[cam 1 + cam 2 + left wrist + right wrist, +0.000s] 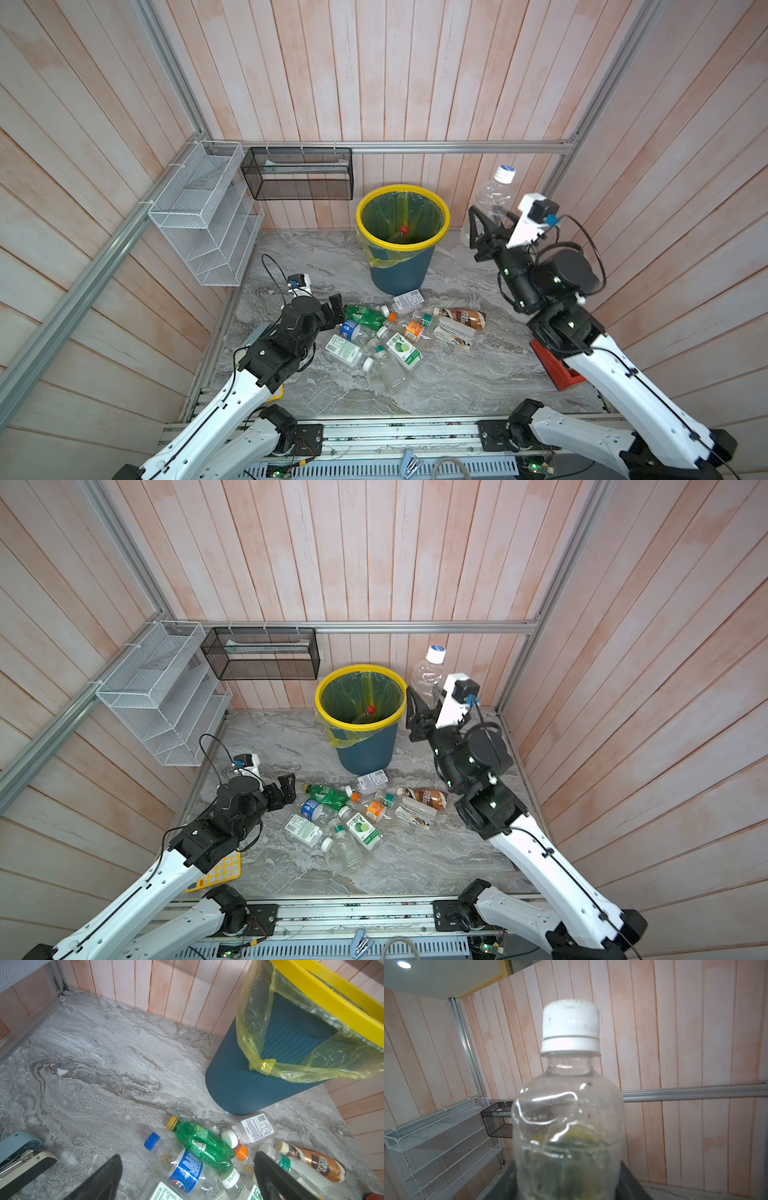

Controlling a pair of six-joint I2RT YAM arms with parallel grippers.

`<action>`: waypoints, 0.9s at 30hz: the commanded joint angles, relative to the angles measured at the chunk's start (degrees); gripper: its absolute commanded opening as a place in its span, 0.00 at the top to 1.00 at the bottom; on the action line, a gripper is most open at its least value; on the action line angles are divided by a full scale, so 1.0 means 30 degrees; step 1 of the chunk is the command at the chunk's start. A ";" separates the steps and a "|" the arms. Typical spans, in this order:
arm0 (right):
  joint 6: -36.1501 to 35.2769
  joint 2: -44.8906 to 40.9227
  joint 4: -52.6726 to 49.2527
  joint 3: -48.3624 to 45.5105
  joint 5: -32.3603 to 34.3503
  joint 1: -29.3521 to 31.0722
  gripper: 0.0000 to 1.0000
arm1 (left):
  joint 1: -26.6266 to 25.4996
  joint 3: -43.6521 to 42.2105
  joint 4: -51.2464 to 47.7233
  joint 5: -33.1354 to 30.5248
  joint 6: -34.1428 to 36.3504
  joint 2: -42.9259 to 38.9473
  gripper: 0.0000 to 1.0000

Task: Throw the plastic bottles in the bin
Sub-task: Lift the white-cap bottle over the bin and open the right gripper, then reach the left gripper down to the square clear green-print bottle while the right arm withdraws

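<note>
The right gripper (484, 227) is pinching the lower body of a clear white-capped plastic bottle (493, 196), holding it upright near the back right corner of the grey marbled worktop (457, 374), just beside the yellow rim of the round dark teal bin (399, 270); in the right wrist view this bottle (569, 1126) is filling the centre of the frame, with blurred dark finger edges at the bottom. The left gripper (337, 311) is hovering with jaws spread wide at the left end of the bottle heap; in the left wrist view its fingers (104, 1178) are being cut off by the frame and are flanking a blue-labelled clear bottle (185, 1172), contact being impossible to tell. The bin is standing at the middle of the back edge; only the top views are showing one red-capped bottle (403, 229) inside its yellow-green liner. Roughly ten bottles are lying overlapped mid-worktop, one green bottle (365, 316), one brown bottle (465, 319); overlap is preventing an exact count. One flat yellow holed tray (227, 867) is lying at the front left corner, mostly under the left arm.
</note>
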 commanded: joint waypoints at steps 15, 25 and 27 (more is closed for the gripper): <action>0.0422 0.6696 -0.6412 0.7367 -0.4065 -0.2343 0.00 | -0.0067 0.0184 -0.2970 -0.0687 -0.2447 -0.0769 0.00; 0.0454 0.3598 -0.5420 0.3241 -0.3636 -0.3455 0.00 | -0.1224 -0.0156 -0.5181 -0.1782 -0.5245 -0.0992 0.00; 0.0644 0.3100 -0.5289 0.2340 -0.3674 -0.3687 0.00 | -0.1860 -0.0356 -0.5903 -0.2152 -0.6558 -0.0809 0.00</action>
